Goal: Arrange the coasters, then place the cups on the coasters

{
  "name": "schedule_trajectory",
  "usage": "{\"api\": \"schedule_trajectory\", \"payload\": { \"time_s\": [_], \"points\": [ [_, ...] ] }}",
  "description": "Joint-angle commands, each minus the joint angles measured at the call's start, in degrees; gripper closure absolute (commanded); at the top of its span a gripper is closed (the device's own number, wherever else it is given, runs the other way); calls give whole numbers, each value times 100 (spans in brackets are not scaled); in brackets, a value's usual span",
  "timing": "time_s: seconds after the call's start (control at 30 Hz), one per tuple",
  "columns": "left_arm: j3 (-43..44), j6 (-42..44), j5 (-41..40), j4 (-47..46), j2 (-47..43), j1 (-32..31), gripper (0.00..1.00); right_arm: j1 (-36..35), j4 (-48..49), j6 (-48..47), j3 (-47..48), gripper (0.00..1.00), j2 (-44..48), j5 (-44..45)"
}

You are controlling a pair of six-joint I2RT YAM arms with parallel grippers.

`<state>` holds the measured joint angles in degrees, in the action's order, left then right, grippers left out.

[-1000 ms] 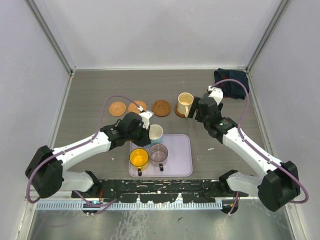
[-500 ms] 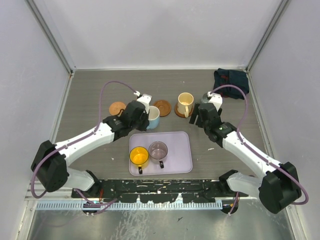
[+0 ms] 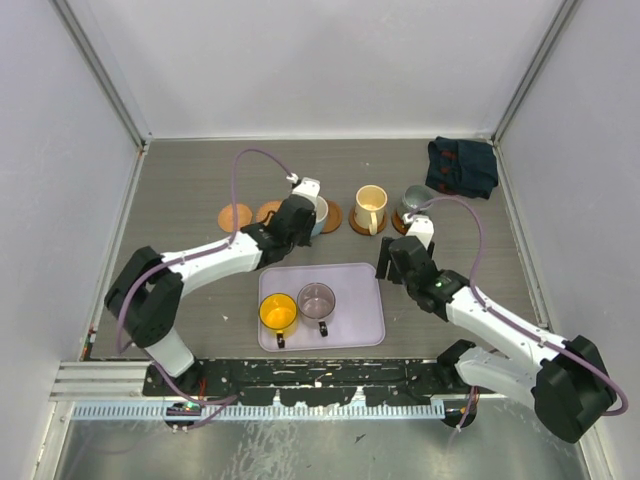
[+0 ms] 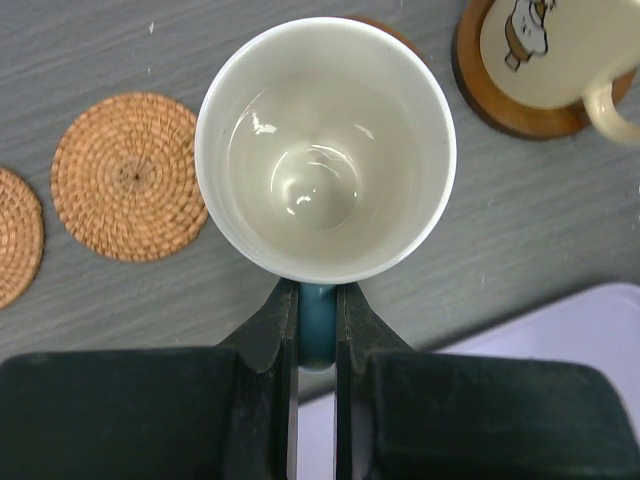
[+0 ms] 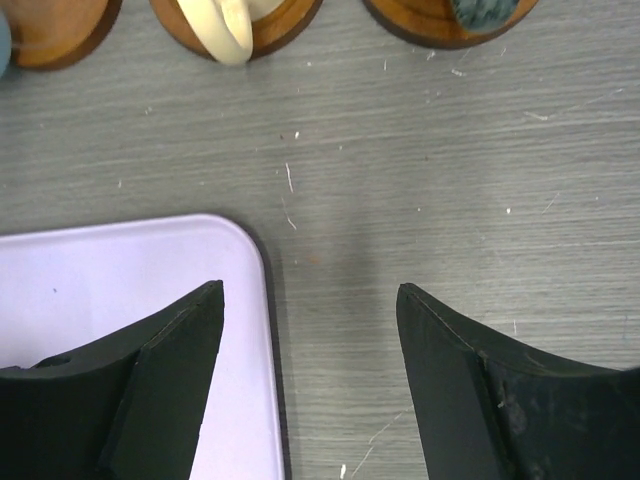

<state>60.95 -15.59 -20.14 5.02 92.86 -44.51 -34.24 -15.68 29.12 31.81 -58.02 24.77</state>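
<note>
Coasters (image 3: 236,216) are sorted as far as I can see: five of them in a row across the far half of the table (image 3: 180,180), so we're well into the cup-placing part. The cream cup (image 3: 370,208) and the grey-green cup (image 3: 414,203) each sit on one at the right end of the row.

The left gripper (image 4: 316,310) is clamped on the blue handle of the white and blue cup (image 4: 325,150), holding it upright right over the middle coaster (image 4: 392,33). Only a sliver of brown rim pokes out behind the cup. I honestly can't tell whether the cup is resting on it or hovering just above.

The right gripper (image 5: 310,290) has its jaws apart with nothing between them. It's over bare table just beside the far right corner of the lilac tray (image 5: 130,290).

The orange cup (image 3: 277,313) and the purplish cup (image 3: 317,300) are in the tray, side by side, handles toward the arms. The two coasters at the left end are bare (they look woven in the wrist view).

My read is that the step in hand is setting cup number three down. Next it needs to be seated centred on the disc, then the jaws opened and backed straight off the handle so the cup doesn't get dragged or tipped. After that it's the two tray cups onto the left coasters, and the right arm looks best placed for the purplish one.
</note>
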Motion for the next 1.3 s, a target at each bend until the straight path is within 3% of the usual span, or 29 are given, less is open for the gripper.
{"api": "schedule_trajectory", "payload": {
  "time_s": [0.0, 0.33, 1.27],
  "points": [
    [721, 289, -542, -1353, 260, -48, 100, -128, 241, 119, -146, 26, 202, 221],
    [1508, 312, -687, -1563, 969, -50, 100, -170, 188, 157, -108, 26, 186, 380],
    [1468, -630, -804, -776, 1075, -52, 100, -171, 180, 184, 53, 26, -59, 222]
  ]
}}
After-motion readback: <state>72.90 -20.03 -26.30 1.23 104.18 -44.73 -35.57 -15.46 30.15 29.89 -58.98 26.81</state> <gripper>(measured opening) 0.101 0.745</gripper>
